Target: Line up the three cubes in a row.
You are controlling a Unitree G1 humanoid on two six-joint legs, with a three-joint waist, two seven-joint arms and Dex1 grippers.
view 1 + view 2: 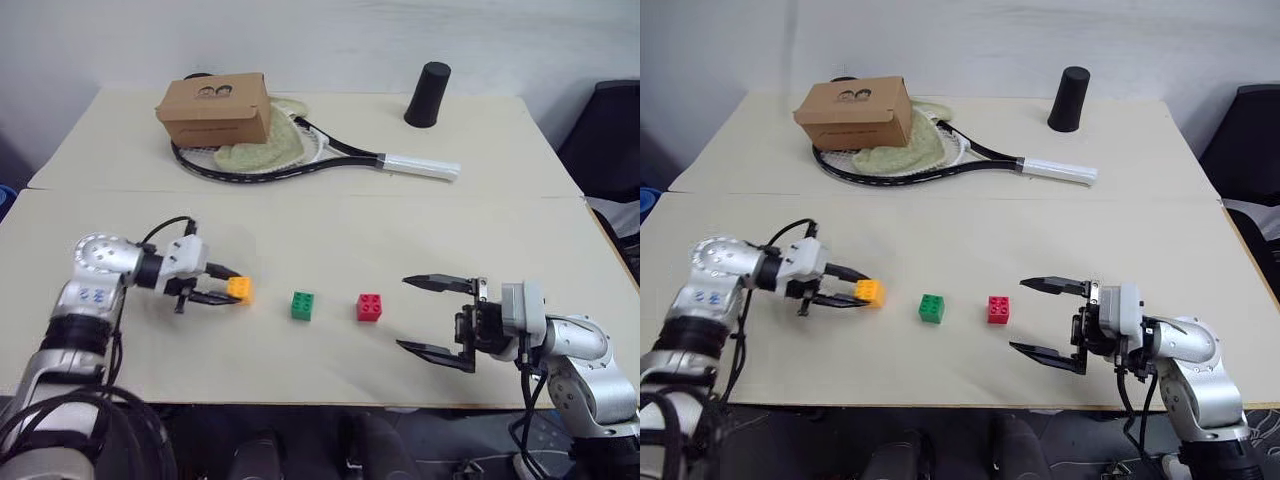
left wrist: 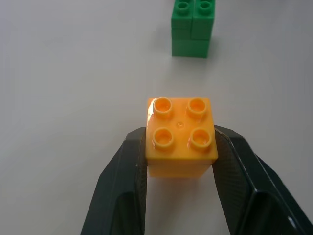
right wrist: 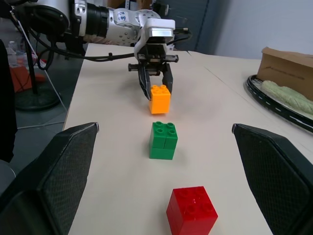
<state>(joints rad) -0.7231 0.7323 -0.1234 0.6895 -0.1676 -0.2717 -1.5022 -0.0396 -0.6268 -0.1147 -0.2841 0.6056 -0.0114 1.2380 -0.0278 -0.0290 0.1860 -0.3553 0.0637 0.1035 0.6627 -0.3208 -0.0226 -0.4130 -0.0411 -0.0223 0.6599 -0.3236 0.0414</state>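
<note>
Your left gripper (image 1: 222, 285) clamped on the yellow-orange brick (image 2: 180, 137), your wrist view shows the pads on its sides, green brick (image 1: 303, 305) at its 12 o'clock, right gripper (image 1: 437, 315) spread wide.

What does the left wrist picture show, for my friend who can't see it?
The robot's left hand is shut on an orange cube, one black finger on each side. The cube's four studs face up. A green cube sits farther off on the pale table.
</note>
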